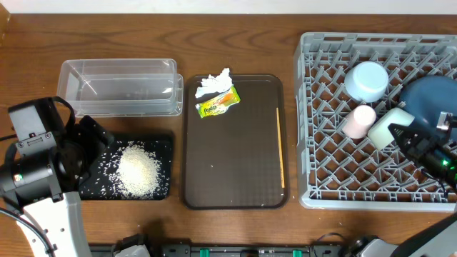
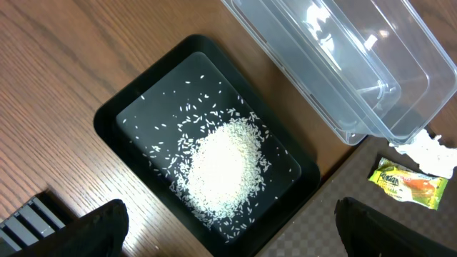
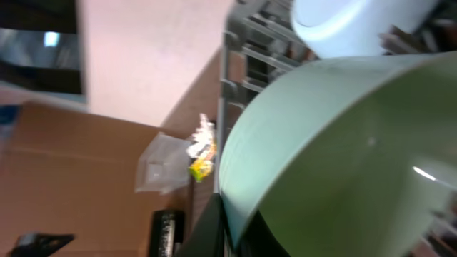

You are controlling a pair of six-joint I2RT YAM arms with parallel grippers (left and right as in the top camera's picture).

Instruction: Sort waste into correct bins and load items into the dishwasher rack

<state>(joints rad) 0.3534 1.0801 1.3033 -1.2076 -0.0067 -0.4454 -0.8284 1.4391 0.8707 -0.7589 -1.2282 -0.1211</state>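
Loading now: right fingers grip the pale-green bowl over the dishwasher rack; left fingers spread wide above the rice. Next, seat the bowl and let go.

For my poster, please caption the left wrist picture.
Loose white rice heaped in a shallow black rectangular tray beside a clear rectangular plastic tub.
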